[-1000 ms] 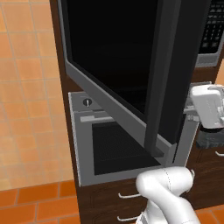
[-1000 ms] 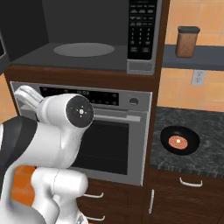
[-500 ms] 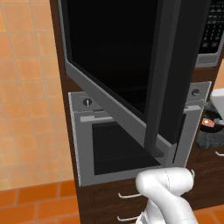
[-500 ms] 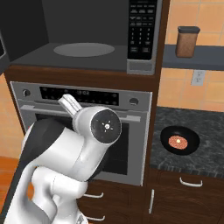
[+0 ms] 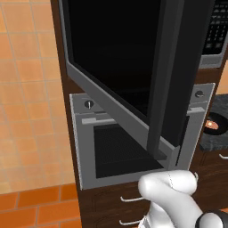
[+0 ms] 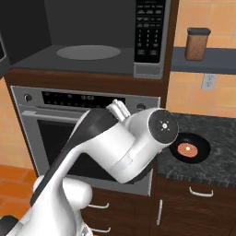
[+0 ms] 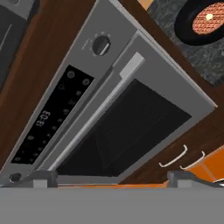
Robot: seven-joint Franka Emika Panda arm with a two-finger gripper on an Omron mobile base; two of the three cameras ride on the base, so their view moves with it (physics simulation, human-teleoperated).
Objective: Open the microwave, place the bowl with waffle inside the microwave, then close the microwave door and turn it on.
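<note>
— What do we see ahead of our two-finger gripper (image 7: 112, 178)?

— The grey metal oven (image 7: 131, 109), smooth-framed, mesh-dark window, its display reading 13:03. The black bowl with the round brown waffle (image 7: 205, 19) sits far off on the speckled counter (image 7: 173, 17).

— And the microwave door (image 5: 133, 67)?

— Glossy black glass, swung open above us. Our fingers are apart.

grey oven (image 6: 87, 133), brown canister (image 6: 197, 44)

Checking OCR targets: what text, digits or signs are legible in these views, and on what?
"13:03": oven display strip, tilted in the hand view; first digit uncertain.
Microwave keypad: button labels too small to read.
Oven display strip in the right base view: characters blurred.
Nothing else legible.
</note>
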